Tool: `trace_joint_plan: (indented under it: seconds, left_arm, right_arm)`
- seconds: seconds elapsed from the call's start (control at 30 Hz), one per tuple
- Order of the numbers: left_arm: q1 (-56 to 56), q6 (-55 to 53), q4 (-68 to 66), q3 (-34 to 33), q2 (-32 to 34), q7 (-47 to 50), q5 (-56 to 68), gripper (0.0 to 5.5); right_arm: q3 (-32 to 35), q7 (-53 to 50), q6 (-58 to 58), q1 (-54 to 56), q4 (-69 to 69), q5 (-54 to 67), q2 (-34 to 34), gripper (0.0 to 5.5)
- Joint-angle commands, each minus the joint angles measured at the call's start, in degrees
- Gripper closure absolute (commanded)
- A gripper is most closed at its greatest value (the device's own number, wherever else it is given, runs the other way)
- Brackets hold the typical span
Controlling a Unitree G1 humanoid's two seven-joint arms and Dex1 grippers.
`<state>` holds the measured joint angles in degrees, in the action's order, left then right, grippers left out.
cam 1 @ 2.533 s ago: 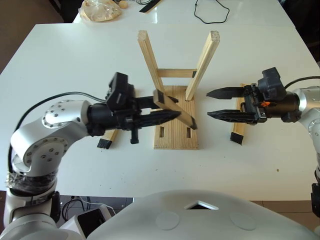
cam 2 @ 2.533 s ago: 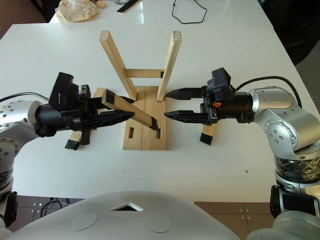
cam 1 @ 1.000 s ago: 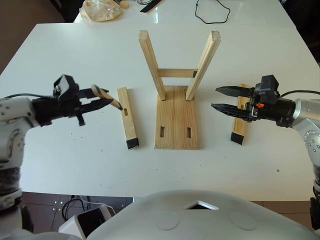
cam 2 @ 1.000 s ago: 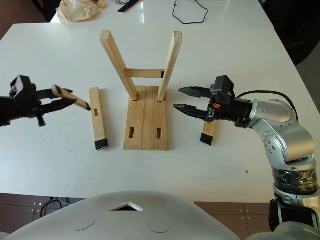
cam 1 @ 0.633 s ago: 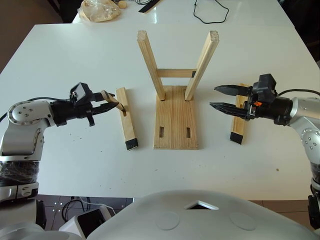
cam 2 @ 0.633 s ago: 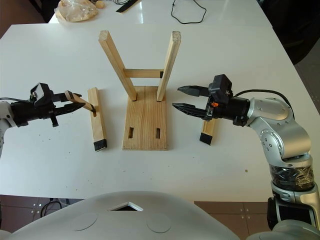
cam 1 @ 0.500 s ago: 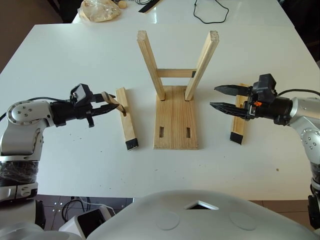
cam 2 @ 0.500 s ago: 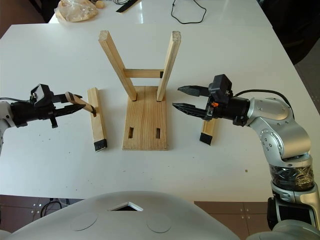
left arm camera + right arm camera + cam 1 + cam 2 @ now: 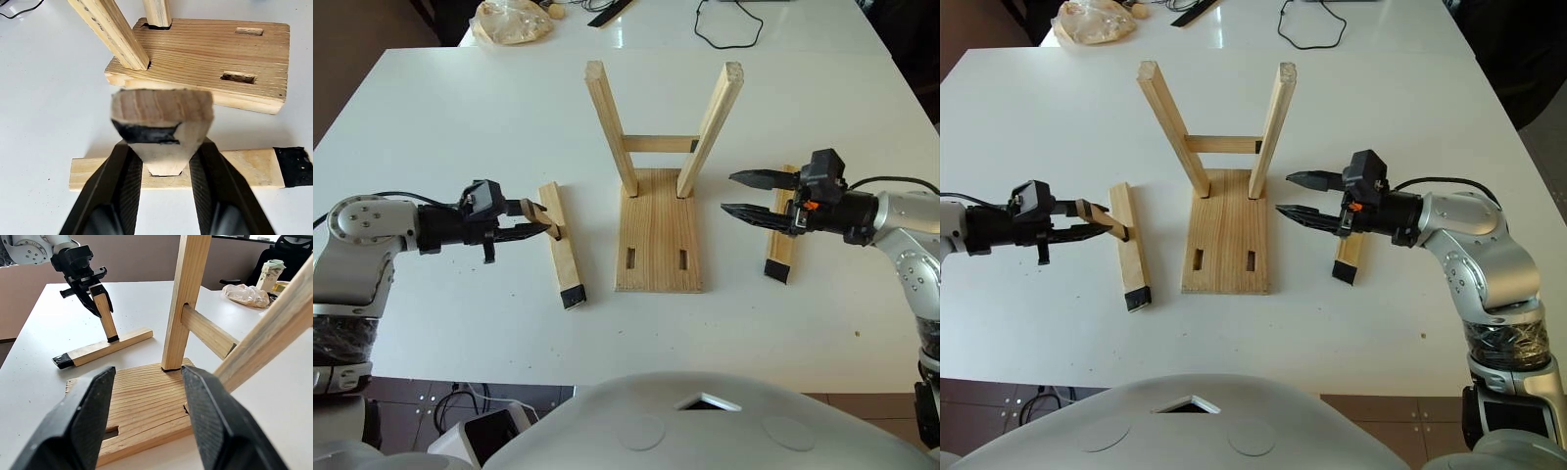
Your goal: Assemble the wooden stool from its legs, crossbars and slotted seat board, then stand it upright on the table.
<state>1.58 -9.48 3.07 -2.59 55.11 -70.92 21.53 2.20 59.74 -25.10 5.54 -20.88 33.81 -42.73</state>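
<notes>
Near left on white worktop (image 9: 460, 117): left gripper (image 9: 532, 219), jaws clamped on short crossbar (image 9: 1097, 215), tip touching loose leg (image 9: 562, 245) lying flat. Left wrist cam: bar's cut end dark-smudged. Right wrist cam: bar tilted up off leg. Centre: grainy pale-wood seat board (image 9: 658, 235), 2 open slots (image 9: 631, 258) near, 2 standing legs (image 9: 610, 127) w/ rung (image 9: 658, 143) far. Right gripper (image 9: 728, 192), jaws wide, by second loose leg (image 9: 781, 245). Beyond: bag (image 9: 512, 20), cable (image 9: 729, 24).

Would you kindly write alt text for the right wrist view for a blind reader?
The right gripper, fingers open, frames a seat board with two legs standing in it, joined by a crossbar. Beyond, the left gripper holds a second crossbar end-down on a loose leg lying flat on the table.
</notes>
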Motion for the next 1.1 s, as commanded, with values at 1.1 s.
trace_joint_plan:
  seconds: [1.1]
  left_arm:
    - [-5.4, -1.9, -9.5, 6.6, -6.4, 5.9, -3.1, 2.44]
  right_arm:
    - [-2.6, 2.1, 3.2, 3.4, 4.4, -5.3, -0.1, 3.02]
